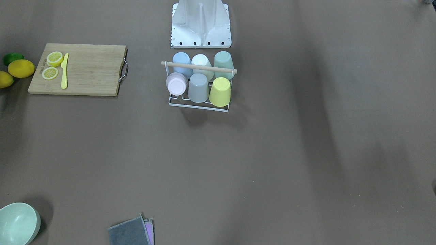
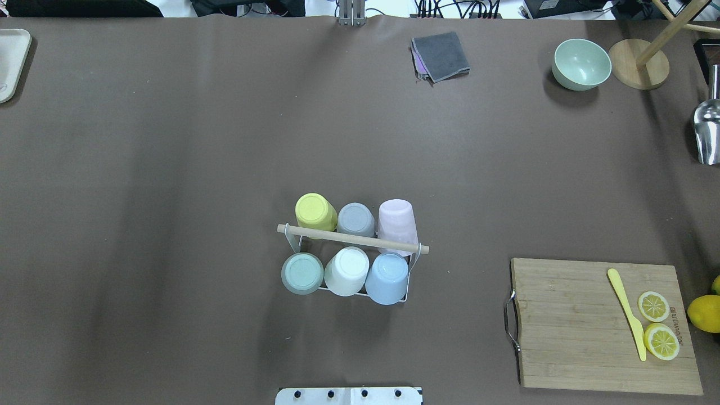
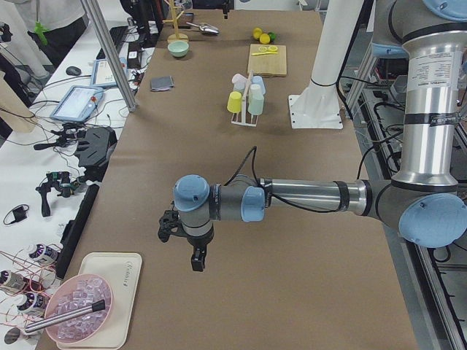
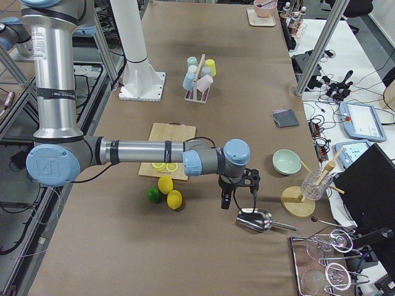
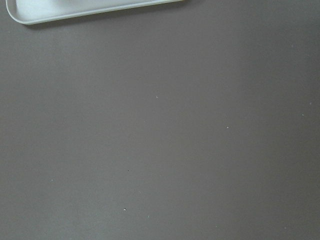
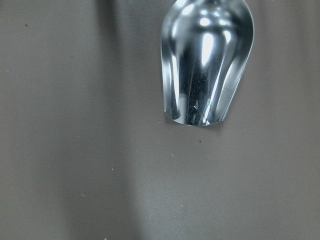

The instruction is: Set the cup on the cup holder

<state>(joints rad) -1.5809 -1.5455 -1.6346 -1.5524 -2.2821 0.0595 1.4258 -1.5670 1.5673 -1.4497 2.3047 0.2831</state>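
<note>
Looking from the front camera, you saw the cup holder [image 1: 199, 106] standing right in front of the robot's base [image 1: 201, 30]. It had six cups [image 1: 198, 87] upside down on it, three on each side of the wooden rod [image 1: 218, 69]. No arm was in sight there. You could see no spare cup and no free prong. One more cup would likely have had nowhere to go, and it could have knocked a neighbour off.

From overhead, the pink cup [image 2: 398, 220] looked tipped outward more than the others. A small bump to the rack could have made it slide off.

From the left end, the left gripper [image 3: 191, 251] hung high over bare table [image 3: 277, 292]. It was well apart from the holder and near a white tray [image 3: 109, 292]. You could not tell from there if its fingers were apart or together. A long swing to the rack could have gone wide and hit the rod.

From the right end, the right gripper [image 4: 237, 198] hung well above the table, beside a metal scoop [image 4: 254, 220]. You could not tell there if it was spread or closed either. Going much lower could have hit the scoop.

On the left wrist camera you saw only brown table and the tray's edge, and no fingers.

On the right wrist camera you saw the scoop below, and no fingers.
</note>
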